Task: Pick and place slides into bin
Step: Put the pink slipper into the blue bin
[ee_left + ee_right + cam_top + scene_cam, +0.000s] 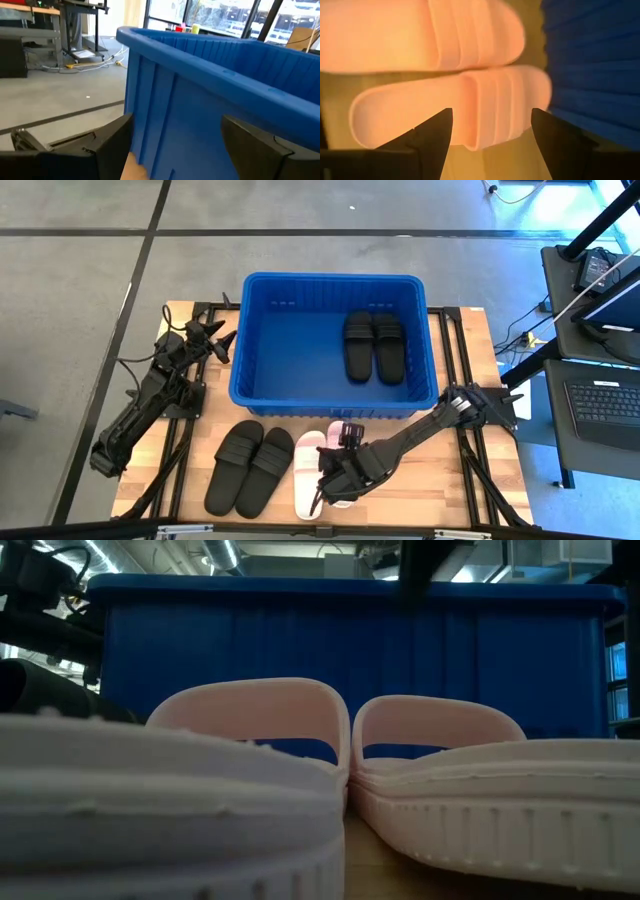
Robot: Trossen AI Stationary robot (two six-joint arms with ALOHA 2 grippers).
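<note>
Wooden surface [470, 480] carries the pink slides [455, 115] directly beneath the right hand [490, 135], its fingers spread wide to straddle one for the bin [335, 345].

Nothing here to read.
No letters, brand marks or numbers show on the blue bin [262, 350], the pink slides [450, 107] or the black ones [374, 346].

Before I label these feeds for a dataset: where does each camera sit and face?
High: overhead, straight down; both arms, blue bin, black slides.
Low: table height, facing the bin past pink slides; no arm.
Left wrist: beside the bin wall; own open fingers.
Right wrist: above pink slides; own open fingers.
All share the bin.
</note>
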